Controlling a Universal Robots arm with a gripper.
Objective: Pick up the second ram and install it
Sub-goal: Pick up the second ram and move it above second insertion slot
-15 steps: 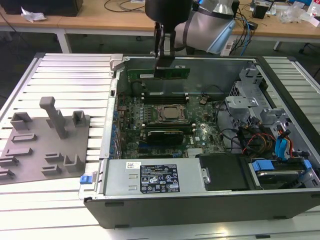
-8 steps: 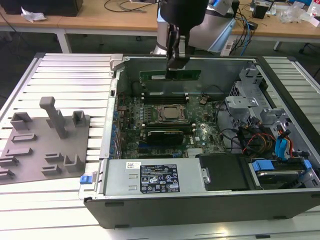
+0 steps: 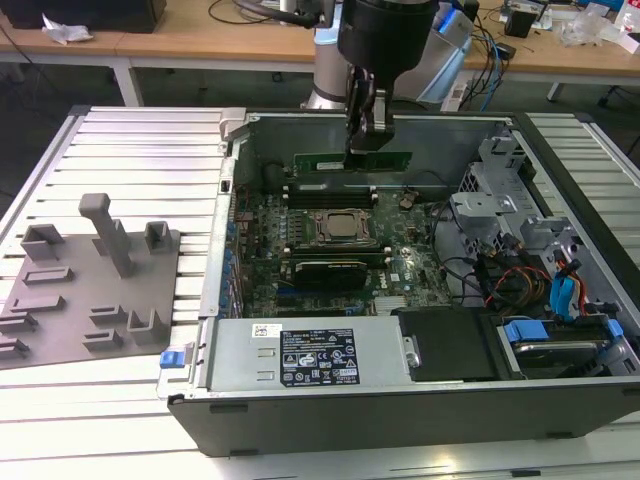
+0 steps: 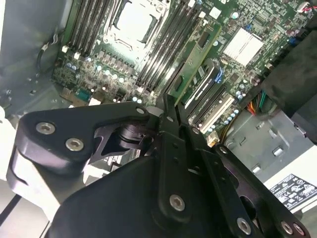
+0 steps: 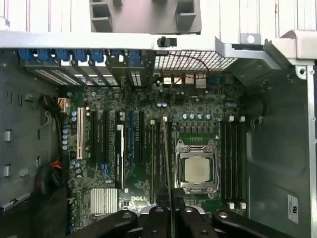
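My gripper [image 3: 362, 148] is shut on the second ram [image 3: 392, 160], a long green stick held level on its edge. It hangs inside the open computer case, above the black memory slots [image 3: 330, 190] on the near side of the processor socket [image 3: 340, 228]. In the second wrist view the gripper [image 4: 168, 106] pinches the ram [image 4: 198, 62] between its black fingers, over the board. In the first wrist view the ram [image 5: 166, 158] appears edge-on as a thin line running along the slots beside the socket [image 5: 197, 168], and the gripper [image 5: 171, 214] is closed around it.
A grey fixture plate [image 3: 90, 290] with upright blocks lies on the slatted table at the exterior view's left. The case holds a power supply [image 3: 300, 355] at the front, with drive bays and cable bundles [image 3: 540, 280] at the right. Case walls [image 3: 230, 230] ring the board.
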